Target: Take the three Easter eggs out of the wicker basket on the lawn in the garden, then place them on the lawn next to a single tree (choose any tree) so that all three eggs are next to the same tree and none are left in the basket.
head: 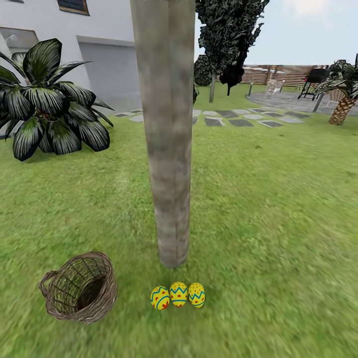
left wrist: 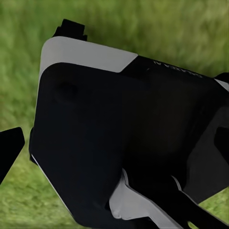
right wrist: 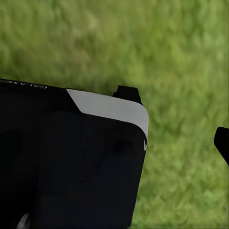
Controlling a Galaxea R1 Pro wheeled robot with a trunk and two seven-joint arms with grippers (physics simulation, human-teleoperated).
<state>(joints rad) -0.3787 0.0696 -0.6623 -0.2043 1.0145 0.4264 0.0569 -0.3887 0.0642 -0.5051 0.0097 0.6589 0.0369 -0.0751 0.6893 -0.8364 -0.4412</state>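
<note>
three easter eggs (head: pixel 178 295): upright, long axes vertical, side by side on the lawn (head: pixel 278 209) just before the tree (head: pixel 166 134). wicker basket (head: pixel 79 287): woven, upright, mouth up, left of the tree. claw states cannot be told.

eggs (head: pixel 178 295): 3 | basket (head: pixel 79 288): 1 | tree trunk (head: pixel 166 134): 1 | stepping stones (head: pixel 238 117): maybe a dozen

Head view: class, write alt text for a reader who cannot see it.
Three Easter eggs lie in a row on the lawn at the foot of a bare grey tree. An empty wicker basket stands upright nearby.
</note>
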